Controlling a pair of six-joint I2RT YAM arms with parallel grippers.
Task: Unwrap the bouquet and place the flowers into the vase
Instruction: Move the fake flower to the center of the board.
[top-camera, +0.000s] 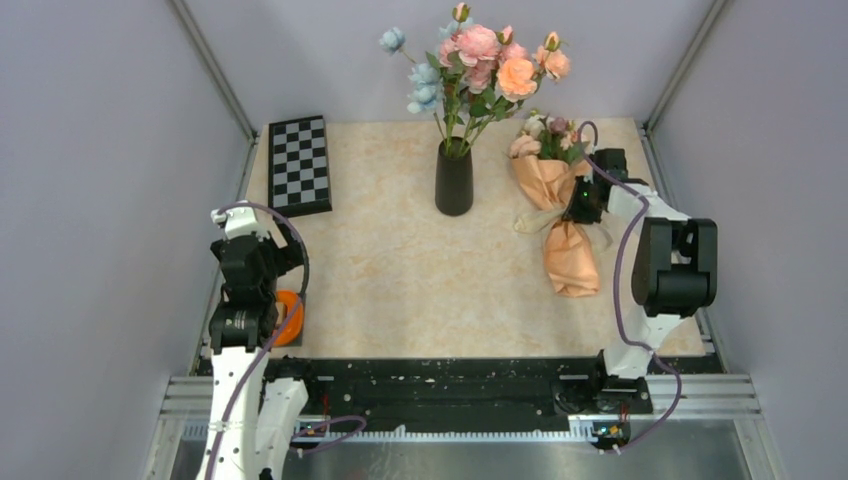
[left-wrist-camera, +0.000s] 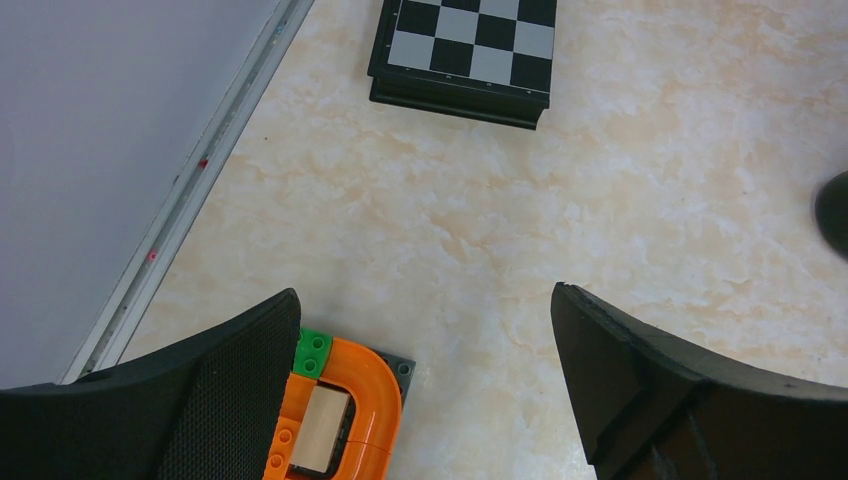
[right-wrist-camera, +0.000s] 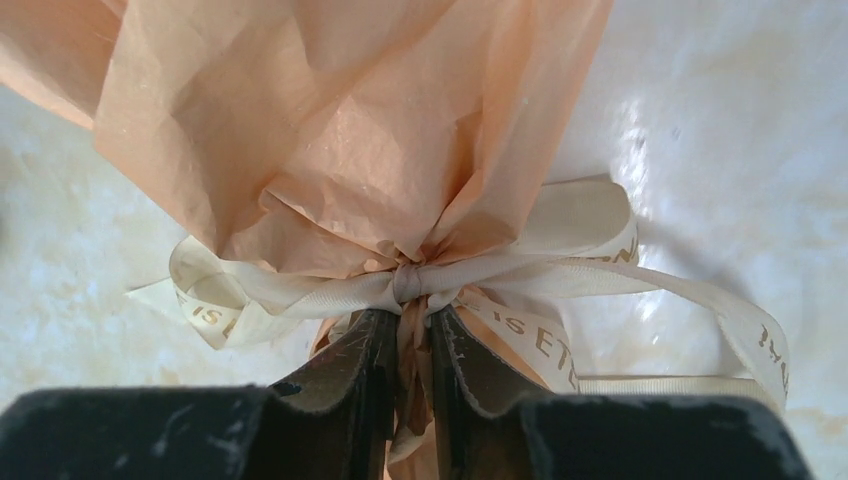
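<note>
Top external view shows the bouquet (top-camera: 556, 205) lying on the counter (top-camera: 380, 280), right of the vase (top-camera: 454, 182), which holds a taller bunch (top-camera: 480, 62). Your right pincer (right-wrist-camera: 410, 352) is pinched narrow on a tan strand (right-wrist-camera: 408, 335) under the ribbon knot (right-wrist-camera: 405, 282). That strand is gathered wrapping paper, so pulling may drag the whole bouquet. Your left pincer (left-wrist-camera: 425, 298) hangs wide and empty.

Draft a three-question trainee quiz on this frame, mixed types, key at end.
1. True or false: the left gripper holds the checkerboard.
2. The right gripper pinches: A) a loose stem; B) the bouquet at its ribbon bow; C) nothing.
3. What stands in the vase?
Key: 1 false, its jaws are open and empty; 2 B; 3 a pink, orange and pale-blue bunch.
</note>
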